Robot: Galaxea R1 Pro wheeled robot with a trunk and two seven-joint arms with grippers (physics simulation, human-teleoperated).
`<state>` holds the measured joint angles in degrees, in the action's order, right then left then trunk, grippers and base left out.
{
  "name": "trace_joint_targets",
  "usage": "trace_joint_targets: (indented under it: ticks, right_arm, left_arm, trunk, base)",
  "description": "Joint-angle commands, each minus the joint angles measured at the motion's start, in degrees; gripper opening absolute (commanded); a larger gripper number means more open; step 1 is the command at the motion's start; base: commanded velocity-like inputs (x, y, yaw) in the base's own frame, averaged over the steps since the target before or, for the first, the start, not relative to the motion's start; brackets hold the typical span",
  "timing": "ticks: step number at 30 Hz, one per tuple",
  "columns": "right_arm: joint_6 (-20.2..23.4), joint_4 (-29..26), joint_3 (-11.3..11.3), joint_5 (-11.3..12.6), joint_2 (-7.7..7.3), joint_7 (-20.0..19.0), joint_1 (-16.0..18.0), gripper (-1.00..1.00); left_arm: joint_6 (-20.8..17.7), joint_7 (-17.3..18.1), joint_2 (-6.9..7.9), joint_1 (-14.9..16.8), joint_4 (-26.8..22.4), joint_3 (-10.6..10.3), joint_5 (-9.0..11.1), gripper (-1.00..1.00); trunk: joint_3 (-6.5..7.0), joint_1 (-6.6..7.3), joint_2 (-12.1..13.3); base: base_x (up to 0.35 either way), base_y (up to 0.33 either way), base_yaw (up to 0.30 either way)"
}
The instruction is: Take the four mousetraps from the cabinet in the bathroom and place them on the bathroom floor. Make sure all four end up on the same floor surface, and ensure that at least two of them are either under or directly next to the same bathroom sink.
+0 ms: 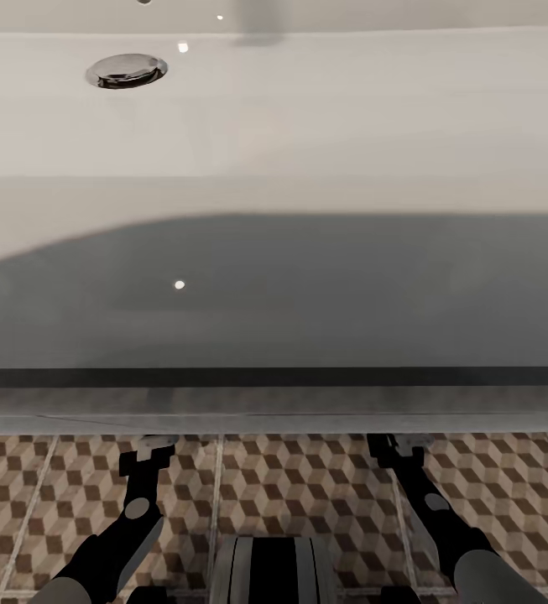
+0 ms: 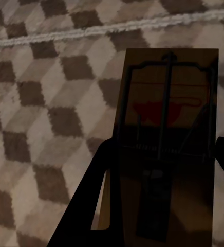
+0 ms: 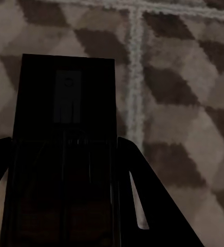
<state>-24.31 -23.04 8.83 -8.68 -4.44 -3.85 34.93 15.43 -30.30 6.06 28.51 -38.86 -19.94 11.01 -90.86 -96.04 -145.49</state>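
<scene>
The wide white sink (image 1: pixel 324 126) spreads across the head view, its chrome drain (image 1: pixel 127 70) at the far left. Below its front edge lies the bathroom floor (image 1: pixel 307 486) in brown-and-beige cubes. Both arms reach down under that edge. My left gripper (image 2: pixel 163 154) is shut on a brown mousetrap (image 2: pixel 168 87) with a wire bar and a red mark, held low over the tiles. My right gripper (image 3: pixel 63 149) is shut on a second mousetrap (image 3: pixel 68 92), very dark in shadow. In the head view the left gripper (image 1: pixel 148 449) and right gripper (image 1: pixel 395 445) are partly hidden by the sink. The cabinet is out of view.
The sink's front rim (image 1: pixel 274 403) overhangs both wrists closely. My own base (image 1: pixel 274 570) sits between the arms at the near edge. Pale grout lines (image 2: pixel 91 31) cross the tiles under each gripper.
</scene>
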Motion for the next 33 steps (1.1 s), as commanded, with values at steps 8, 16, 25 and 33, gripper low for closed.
trace_joint_targets:
  ticks: [8,16,25,33]
  right_arm:
    - [-0.1,0.3,0.5,-0.2,0.08,-0.5,1.6,-1.00]
    - [-0.1,0.5,0.5,-0.1,0.13,-0.5,2.1,-1.00]
    - [-0.2,0.6,0.5,-0.3,0.13,-0.5,2.1,-1.00]
    - [-0.2,0.6,0.4,-0.5,0.13,-0.5,2.1,-1.00]
  left_arm:
    - [0.3,-0.3,0.09,0.1,0.0,-0.5,0.6,-1.00]
    - [0.3,-0.3,0.09,0.1,0.0,-0.5,0.6,-1.00]
    - [0.8,-0.4,0.18,0.0,0.0,-0.4,0.7,-1.00]
    - [1.1,-0.2,0.25,-0.1,0.2,-0.2,0.6,-1.00]
  trunk:
    - [-0.03,0.01,0.0]
    - [-0.03,0.01,0.0]
    - [-0.03,0.01,0.0]
    - [-0.03,0.01,0.0]
  base:
    - [0.000,0.000,0.000]
    - [0.000,0.000,0.000]
    - [0.000,0.000,0.000]
    - [0.000,0.000,0.000]
